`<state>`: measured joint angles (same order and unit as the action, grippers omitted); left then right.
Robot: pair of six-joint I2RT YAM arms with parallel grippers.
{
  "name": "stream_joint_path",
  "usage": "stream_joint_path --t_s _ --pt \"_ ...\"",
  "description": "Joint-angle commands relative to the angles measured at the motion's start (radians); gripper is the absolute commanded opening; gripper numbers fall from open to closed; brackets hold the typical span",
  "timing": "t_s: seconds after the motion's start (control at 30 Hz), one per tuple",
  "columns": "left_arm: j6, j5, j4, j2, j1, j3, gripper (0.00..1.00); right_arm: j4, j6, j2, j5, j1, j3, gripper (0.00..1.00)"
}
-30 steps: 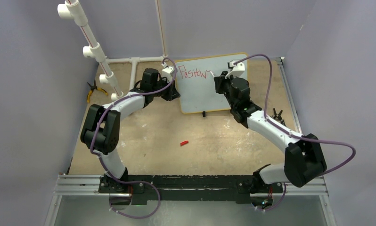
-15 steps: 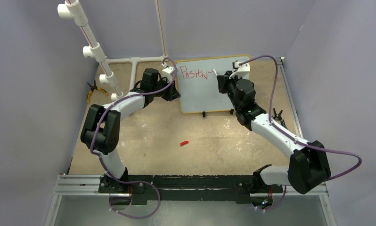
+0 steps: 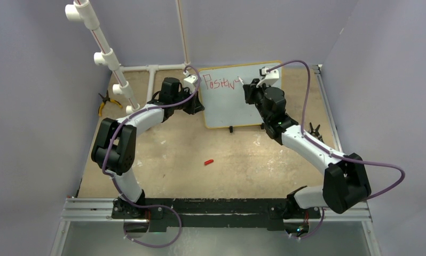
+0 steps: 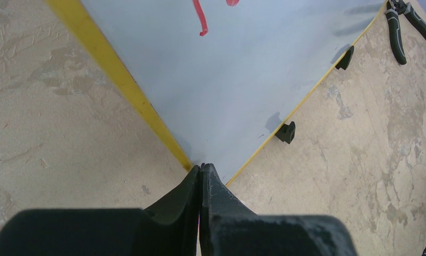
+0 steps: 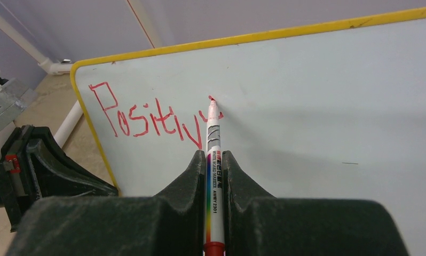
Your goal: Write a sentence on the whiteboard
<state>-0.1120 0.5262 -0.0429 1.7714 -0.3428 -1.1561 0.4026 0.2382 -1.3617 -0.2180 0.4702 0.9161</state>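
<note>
Marker [image 5: 213, 130] tip's on the whiteboard [image 5: 333, 96], far side of the surface [image 3: 227, 154], right where the red sentence [image 5: 141, 120] stops at "Positiv". It's clamped in the right end effector [image 5: 214, 157], blank space lies rightward; left end effector [image 4: 200, 173] is pinched shut at the board's corner.

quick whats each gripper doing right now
The left gripper is closed, tips at the whiteboard corner; whether it pinches the frame cannot be told.
The right gripper is closed on the red marker, nib at the whiteboard.
</note>
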Motion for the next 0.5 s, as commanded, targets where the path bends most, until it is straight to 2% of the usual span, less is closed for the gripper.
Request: stream_joint_path --t_s 0.0,0.47 --pt "-0.002 0.010 -0.029 -0.033 -0.001 -0.027 0.00 0.008 -0.007 0.021 -0.016 -0.003 0.004 0.00" --pt "-0.003 0.012 -0.029 -0.038 -0.001 -0.027 0.00 -0.053 0.010 0.047 -0.003 -0.003 -0.066 0.00"
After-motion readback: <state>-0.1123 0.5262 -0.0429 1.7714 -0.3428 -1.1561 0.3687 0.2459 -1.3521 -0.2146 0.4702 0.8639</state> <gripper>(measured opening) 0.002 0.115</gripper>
